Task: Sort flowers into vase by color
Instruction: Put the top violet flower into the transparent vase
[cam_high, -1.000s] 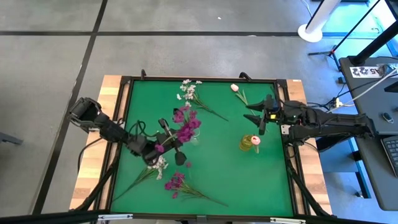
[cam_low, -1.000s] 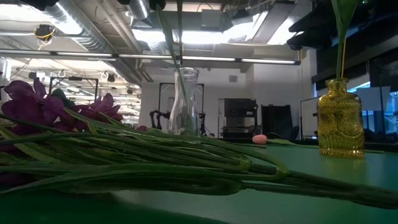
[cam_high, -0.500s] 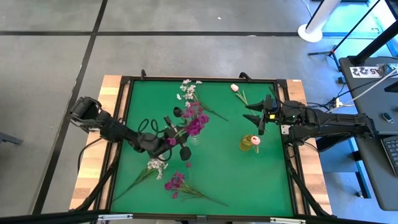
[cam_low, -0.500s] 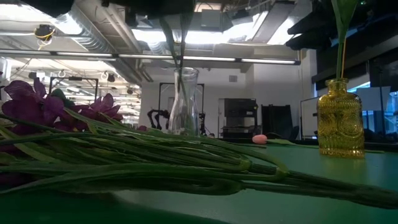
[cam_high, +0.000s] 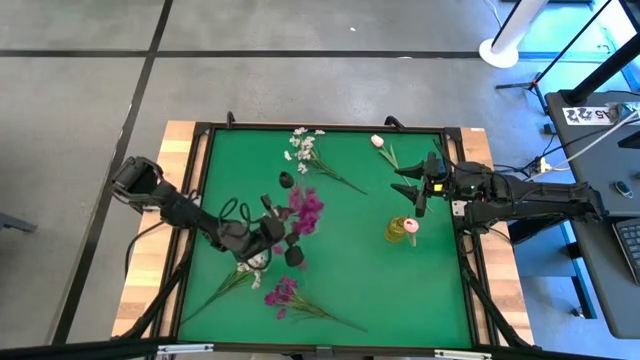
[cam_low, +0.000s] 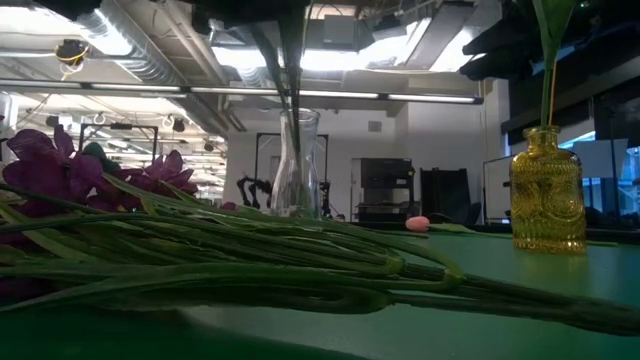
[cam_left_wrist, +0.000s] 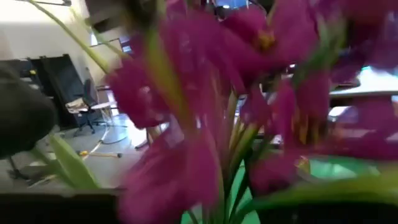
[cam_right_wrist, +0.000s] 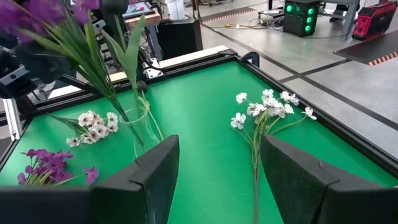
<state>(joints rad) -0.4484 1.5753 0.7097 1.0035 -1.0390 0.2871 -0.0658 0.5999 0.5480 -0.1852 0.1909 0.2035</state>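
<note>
**Magenta spray at the clear vase**

Magenta spray (cam_high: 305, 208) stands with its stems in the clear vase (cam_low: 297, 165), the left gripper (cam_high: 262, 232) beside the vase; whether its fingers grip cannot be told. Beyond the vase lies a white spray (cam_high: 303, 146). Well right of it, the right gripper (cam_high: 420, 183) hovers, fingers spread, near the yellow vase (cam_high: 397, 229).
</note>
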